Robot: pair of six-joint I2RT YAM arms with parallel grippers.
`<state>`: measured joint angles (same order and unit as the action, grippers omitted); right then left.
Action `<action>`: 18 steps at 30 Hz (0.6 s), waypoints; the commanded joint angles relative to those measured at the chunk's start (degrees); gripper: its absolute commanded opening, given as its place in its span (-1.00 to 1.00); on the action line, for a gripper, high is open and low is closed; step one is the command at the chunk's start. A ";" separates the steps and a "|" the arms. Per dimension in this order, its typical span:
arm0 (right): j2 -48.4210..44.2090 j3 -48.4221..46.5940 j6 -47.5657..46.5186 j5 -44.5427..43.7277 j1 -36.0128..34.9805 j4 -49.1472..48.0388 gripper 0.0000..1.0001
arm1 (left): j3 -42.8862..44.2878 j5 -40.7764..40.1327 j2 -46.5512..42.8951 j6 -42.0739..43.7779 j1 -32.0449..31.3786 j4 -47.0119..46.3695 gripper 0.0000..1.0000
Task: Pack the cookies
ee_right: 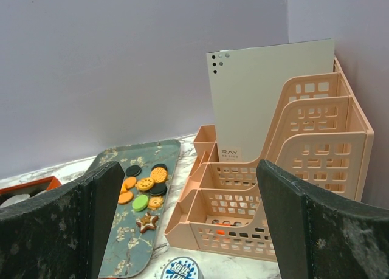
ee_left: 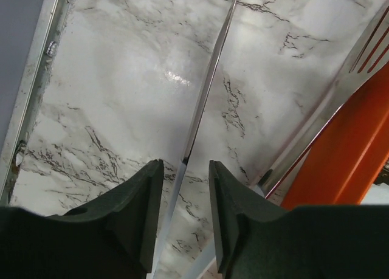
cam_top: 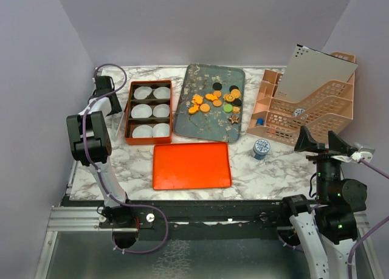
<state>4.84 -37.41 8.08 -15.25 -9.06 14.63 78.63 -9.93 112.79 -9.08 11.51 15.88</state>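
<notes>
**Claws both away from the cookies, neither one holding a thing**

Left claw (ee_left: 185, 166) is down at the far left edge of the worktop (cam_top: 249, 169). Its fingers are drawn in fairly close, but there's a visible gap with a thin metal strip (ee_left: 206, 90) running through it. I can see daylight on both sides of the strip, so it's not pinched. A wider slotted metal piece (ee_left: 364, 42) lies off to the right of that.

Right claw (cam_top: 320, 139) is spread as wide as it goes, empty, hanging over the near right corner.

The cookies (cam_top: 216, 99) are all on the grey-green tray (cam_top: 191, 124) at the back middle. They're mostly orange with a few black, plus a green one (cam_top: 227, 107) and a brown star (cam_top: 234, 118) at the near edge of the bunch. The orange box (cam_top: 149, 112), with its white paper liners (cam_top: 152, 112), sits between the left claw and that tray. From the right claw the cookies are ahead and off to its left, well apart. An orange lid (cam_top: 191, 165) lies flat in front of the tray.

Readable text: "RAY" on the pale card (ee_right: 229, 152) standing in the peach organiser (cam_top: 304, 112); the smaller line under it is too tiny to read. The blue-and-white tin (cam_top: 262, 147) has a pattern on top, and I can't make out any lettering.
</notes>
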 commanded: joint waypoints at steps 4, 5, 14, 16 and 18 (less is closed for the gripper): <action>0.27 0.74 -0.32 1.65 -0.52 -0.61 1.00 | 3.95 -1.47 3.89 3.12 0.36 2.03 -0.28; 0.38 0.67 -0.34 1.78 -0.52 -0.58 0.99 | 4.14 -1.49 4.42 3.25 0.38 2.17 -0.33; 1.11 0.44 -0.61 2.25 -0.52 -0.38 0.99 | 5.28 -1.69 6.74 4.79 0.45 4.03 -0.74; 1.26 0.45 -0.63 2.37 -0.52 -0.33 1.00 | 5.01 -2.75 5.59 5.38 0.40 4.16 -0.82; 1.39 0.46 -0.62 2.56 -0.52 -0.39 1.00 | 4.82 -4.01 4.26 5.98 0.44 4.47 -0.91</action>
<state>5.56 -37.39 8.01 -14.02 -9.06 14.63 82.83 -10.63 118.34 -5.37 11.53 17.74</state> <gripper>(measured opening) 0.996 0.109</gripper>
